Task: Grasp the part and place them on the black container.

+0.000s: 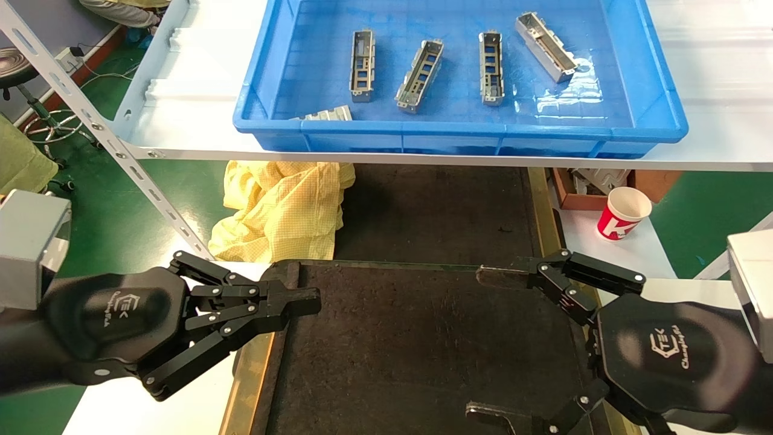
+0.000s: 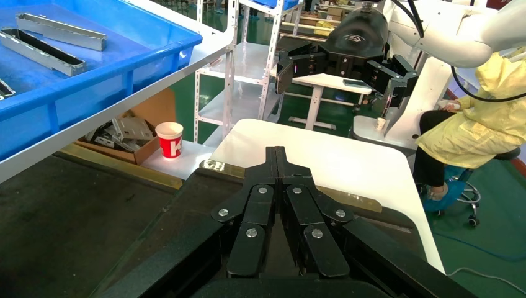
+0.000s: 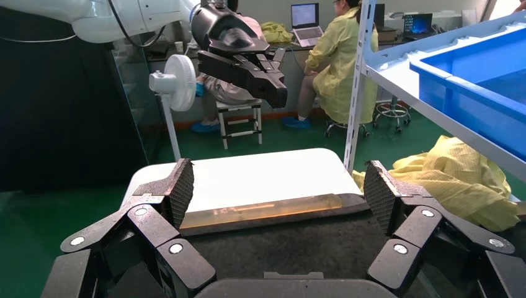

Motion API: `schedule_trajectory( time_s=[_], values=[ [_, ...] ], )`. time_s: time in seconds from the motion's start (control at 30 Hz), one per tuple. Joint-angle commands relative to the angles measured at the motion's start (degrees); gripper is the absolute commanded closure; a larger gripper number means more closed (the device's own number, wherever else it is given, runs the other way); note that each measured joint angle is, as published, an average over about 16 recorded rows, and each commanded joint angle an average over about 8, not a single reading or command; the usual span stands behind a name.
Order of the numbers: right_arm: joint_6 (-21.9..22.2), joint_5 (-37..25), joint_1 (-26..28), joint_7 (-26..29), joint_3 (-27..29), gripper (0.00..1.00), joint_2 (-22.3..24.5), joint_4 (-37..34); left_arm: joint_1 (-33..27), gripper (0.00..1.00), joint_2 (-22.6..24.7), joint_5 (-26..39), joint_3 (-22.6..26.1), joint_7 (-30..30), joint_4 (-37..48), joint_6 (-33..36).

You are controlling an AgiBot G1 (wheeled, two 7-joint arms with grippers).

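Observation:
Several grey metal parts lie in a blue bin [image 1: 459, 134] on the shelf, among them a part [image 1: 362, 65] at the left, one [image 1: 420, 75] beside it and one [image 1: 545, 46] at the right. Two parts [image 2: 40, 51] also show in the left wrist view. The black container [image 1: 410, 338] lies below, between my arms, with nothing on it. My left gripper [image 1: 308, 299] is shut and empty over the container's left edge [image 2: 62, 211]. My right gripper [image 1: 483, 344] is wide open and empty over its right side [image 3: 279, 242].
The white shelf [image 1: 199, 78] carrying the bin overhangs the far end of the container. A yellow cloth [image 1: 284, 208] lies under it at the left. A red and white paper cup [image 1: 622, 212] and a cardboard box [image 1: 580, 187] stand at the right. A slanted metal upright [image 1: 90, 121] crosses the left.

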Motion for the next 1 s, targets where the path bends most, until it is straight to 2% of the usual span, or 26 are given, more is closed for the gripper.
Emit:
schedule_trajectory(
  time_s=[0.03,0.17,0.2,0.23,0.4,0.67,1.0],
  values=[
    [-0.13,0.00,0.03,-0.15,0.02,0.00,0.05,0.23,0.00,0.62,0.00,0.00,0.00,0.00,0.00,0.00],
    [0.80,-1.15,5.78,2.53,-0.71,0.00,-1.74,-0.94,0.00,0.12,0.00,0.00,0.00,0.00,0.00,0.00],
    [1.30,-1.61,7.48,3.34,-0.93,0.00,-2.29,-1.52,0.00,0.04,0.00,0.00,0.00,0.00,0.00,0.00],
    [1.88,-2.17,9.27,4.11,-1.16,0.00,-2.91,-2.23,0.00,0.00,0.00,0.00,0.00,0.00,0.00,0.00],
    [5.93,-6.67,17.87,7.03,-2.64,0.00,-5.89,-7.30,0.00,0.00,0.00,0.00,0.00,0.00,0.00,0.00],
    [11.35,-18.85,31.51,9.93,-8.07,0.00,-12.08,-20.58,0.00,0.00,0.00,0.00,0.00,0.00,0.00,0.00],
    [14.86,-30.55,45.44,7.03,-14.39,0.00,-22.50,-43.26,0.00,0.00,0.00,0.00,0.00,0.00,0.00,0.00]
  ],
)
